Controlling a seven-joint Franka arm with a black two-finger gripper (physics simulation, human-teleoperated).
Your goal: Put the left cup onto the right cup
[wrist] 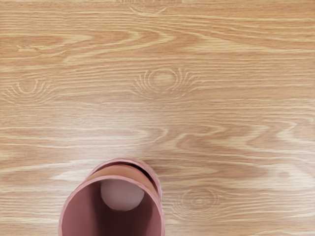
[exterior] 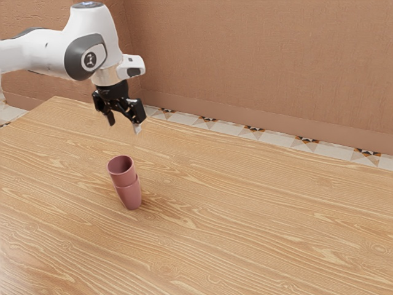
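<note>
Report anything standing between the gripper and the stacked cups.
Nothing visible does. The open gripper hangs clear above the upper cup, which sits nested in the lower cup, leaning slightly. Only air and bare table lie between them.

Stack: upper cup (exterior: 121,166) nested in lower cup (exterior: 131,195); fingers (exterior: 111,117) apart above.

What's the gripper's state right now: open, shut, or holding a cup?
The gripper: open, holding nothing. It hangs above the upper cup, which sits nested in the lower cup.
</note>
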